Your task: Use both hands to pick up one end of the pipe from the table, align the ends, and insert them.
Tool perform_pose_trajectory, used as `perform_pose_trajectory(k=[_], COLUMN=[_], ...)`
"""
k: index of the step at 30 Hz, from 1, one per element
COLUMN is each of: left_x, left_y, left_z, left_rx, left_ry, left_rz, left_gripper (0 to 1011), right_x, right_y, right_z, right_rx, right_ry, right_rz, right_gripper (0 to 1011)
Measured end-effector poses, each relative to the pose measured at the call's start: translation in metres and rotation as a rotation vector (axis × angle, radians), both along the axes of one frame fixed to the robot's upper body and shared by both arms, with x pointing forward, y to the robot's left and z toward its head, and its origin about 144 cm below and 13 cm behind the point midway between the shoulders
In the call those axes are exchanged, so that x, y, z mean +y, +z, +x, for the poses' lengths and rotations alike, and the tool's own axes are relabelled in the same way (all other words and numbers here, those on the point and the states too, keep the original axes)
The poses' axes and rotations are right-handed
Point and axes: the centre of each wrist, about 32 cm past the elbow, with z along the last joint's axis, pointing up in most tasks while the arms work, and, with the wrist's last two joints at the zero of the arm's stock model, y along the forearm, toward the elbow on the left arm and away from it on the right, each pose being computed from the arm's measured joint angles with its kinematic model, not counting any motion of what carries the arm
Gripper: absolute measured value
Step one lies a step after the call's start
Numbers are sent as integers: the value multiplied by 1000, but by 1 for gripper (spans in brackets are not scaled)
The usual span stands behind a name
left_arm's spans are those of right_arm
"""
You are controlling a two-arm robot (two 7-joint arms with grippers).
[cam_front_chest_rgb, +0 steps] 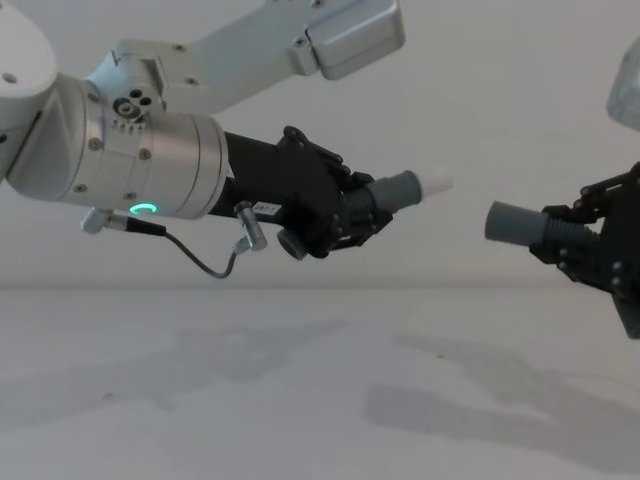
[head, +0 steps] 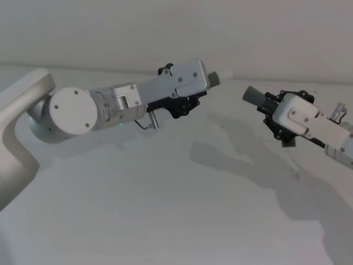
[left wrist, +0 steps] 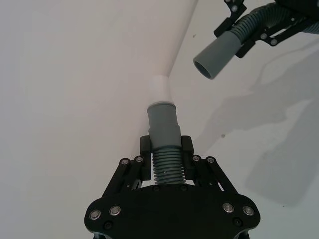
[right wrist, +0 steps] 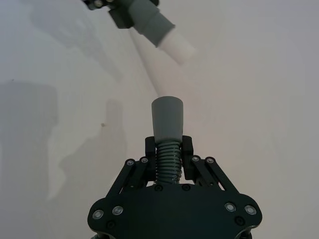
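The left gripper point(left wrist: 166, 149) is clamping the ribbed part of one pipe piece point(left wrist: 162, 119), with its pale tip point(left wrist: 160, 89) pointing toward 3 o'clock in the chest view. The right gripper point(right wrist: 168, 147) is gripping the other piece point(right wrist: 167, 117), whose open mouth point(left wrist: 205, 68) is facing 9 o'clock and is dark inside. Both are hanging above the table point(cam_front_chest_rgb: 300, 400), ends apart. Each piece's rear is poking out past the gripper.
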Motion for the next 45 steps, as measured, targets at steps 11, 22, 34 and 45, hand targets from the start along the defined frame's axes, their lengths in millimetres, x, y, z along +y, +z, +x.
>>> perform_pose_trajectory(k=[11,22,34,45], left_x=[0,0,5,14], left_y=[-1,0,-2,-8], left_z=[0,1,3,3], left_rx=[19,7,-63,-160], left_ry=[7,-38,-134,-207], left_rz=[-17,20,78,117], left_gripper=[342,342,342,342], right_x=[-12,-19,-22,-28], right_y=[10,28,39,48], right_z=[6,14,18,11], right_rx=[-52,-97,-108,-105], right_ry=[61,97,124,148], right_rz=[-71,-145,-224,-291], right_gripper=[280,280,280,280])
